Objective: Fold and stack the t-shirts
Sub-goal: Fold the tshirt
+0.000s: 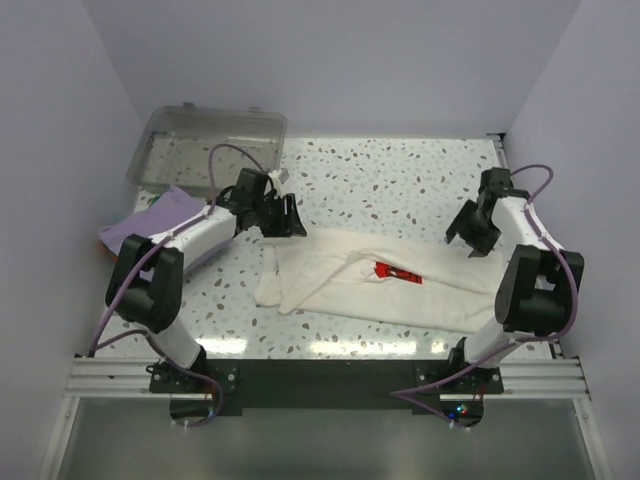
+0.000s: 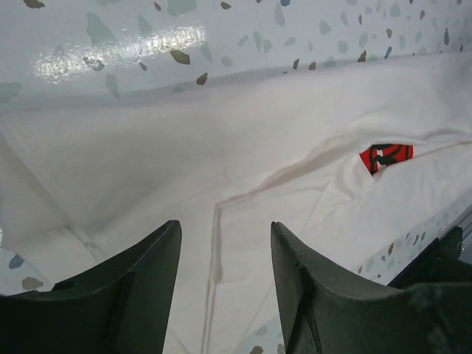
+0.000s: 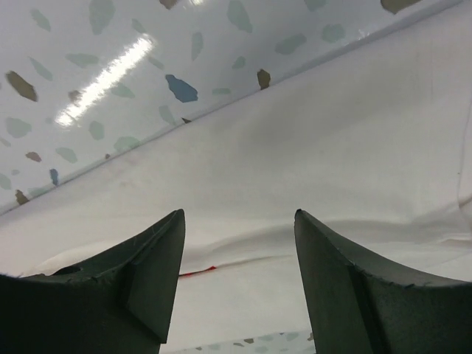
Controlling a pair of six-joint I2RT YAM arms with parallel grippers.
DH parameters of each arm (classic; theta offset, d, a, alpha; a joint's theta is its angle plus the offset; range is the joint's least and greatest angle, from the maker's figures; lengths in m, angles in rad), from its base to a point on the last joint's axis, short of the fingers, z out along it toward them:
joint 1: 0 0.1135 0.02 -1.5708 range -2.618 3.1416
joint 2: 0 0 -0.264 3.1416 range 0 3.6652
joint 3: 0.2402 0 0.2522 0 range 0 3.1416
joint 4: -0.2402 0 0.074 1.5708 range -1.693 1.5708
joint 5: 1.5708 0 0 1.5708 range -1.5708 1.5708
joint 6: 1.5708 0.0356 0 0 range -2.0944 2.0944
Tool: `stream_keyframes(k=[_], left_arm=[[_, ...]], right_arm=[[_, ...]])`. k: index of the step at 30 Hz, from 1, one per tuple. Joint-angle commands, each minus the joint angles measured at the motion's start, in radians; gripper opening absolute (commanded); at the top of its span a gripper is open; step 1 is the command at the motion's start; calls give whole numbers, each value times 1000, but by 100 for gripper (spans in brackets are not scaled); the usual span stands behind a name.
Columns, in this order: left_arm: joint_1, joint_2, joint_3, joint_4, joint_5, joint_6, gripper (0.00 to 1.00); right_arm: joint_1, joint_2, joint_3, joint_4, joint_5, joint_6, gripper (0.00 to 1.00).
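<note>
Nearest me the left gripper (image 2: 225,228), jaws spread and empty above the cream-white t-shirt (image 1: 330,280) lying mid-scene, right gripper (image 3: 240,215) likewise spread over its right end, I see the lavender t-shirt (image 1: 150,222) left, beside the clear bin (image 1: 210,135)

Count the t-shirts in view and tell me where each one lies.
2. The cream-white t-shirt lies spread across the middle of the table. The lavender t-shirt sits at the left, just in front of the clear bin. More could be hidden beneath them.
</note>
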Motion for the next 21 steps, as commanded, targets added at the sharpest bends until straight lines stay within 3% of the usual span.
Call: stream_keyframes(k=[1,11,21], left_arm=[[10,74,34,132,21,-85,57],[13,195,37,101,-12,-65,57],[14,258,83,98,-54,-1,59]], right_arm=[[-12,23,-61,17,-52,39,64],[-11,109,-157,33,33,25,63],[-11,330,44,22,80,8,63]])
